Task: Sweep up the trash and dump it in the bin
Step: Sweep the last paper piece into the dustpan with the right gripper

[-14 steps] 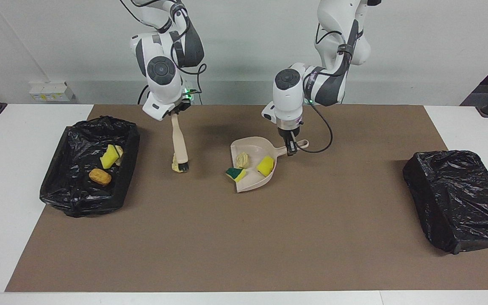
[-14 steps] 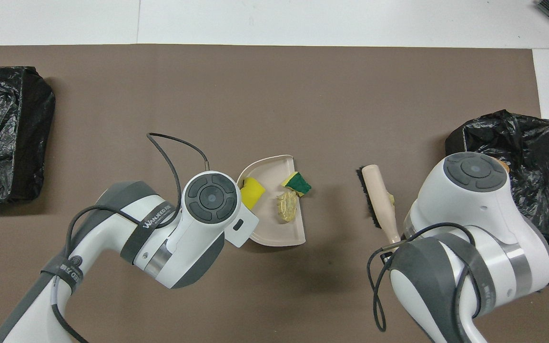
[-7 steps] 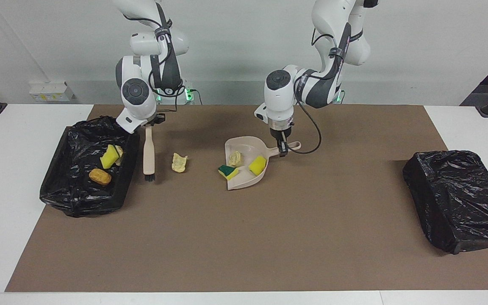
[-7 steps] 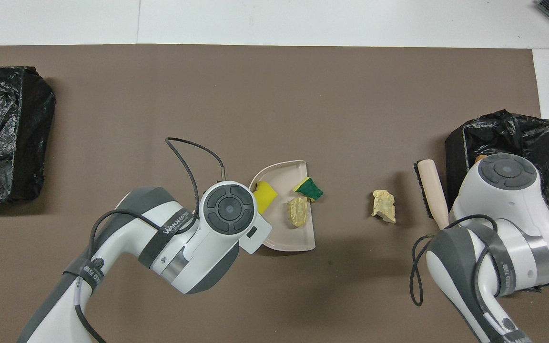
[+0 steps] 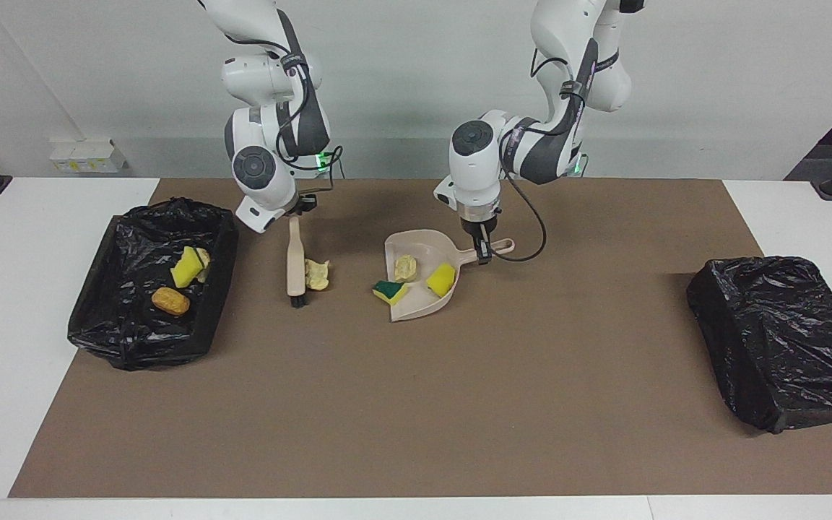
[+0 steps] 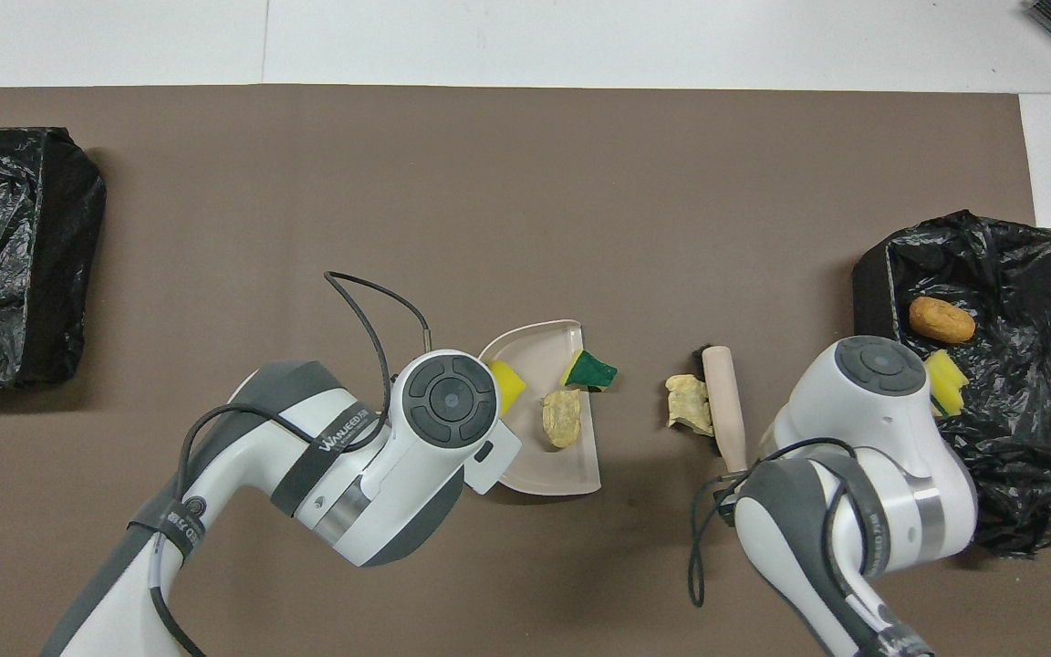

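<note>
My left gripper [image 5: 484,249] is shut on the handle of the beige dustpan [image 5: 419,307], which rests on the brown mat. In the pan lie a pale beige foam bit [image 5: 406,267] and a yellow sponge chunk [image 5: 441,279]. A yellow-green sponge [image 5: 389,291] sits at the pan's lip. My right gripper [image 5: 293,211] is shut on the handle of the beige brush [image 5: 295,260], bristles down on the mat. Another beige foam bit [image 5: 317,274] lies against the brush, on the side toward the dustpan. In the overhead view the brush [image 6: 724,406] and foam bit [image 6: 688,401] touch.
A black-bagged bin [image 5: 134,339] at the right arm's end holds a yellow sponge [image 5: 187,266] and an orange-brown bread-like piece [image 5: 170,300]. A second black-bagged bin [image 5: 781,339] stands at the left arm's end. The brown mat [image 5: 416,404] covers the table's middle.
My right arm drew the brush back toward the bin, then swept it toward the dustpan, pushing the loose foam bit along. The dustpan shifted slightly toward the right arm's end.
</note>
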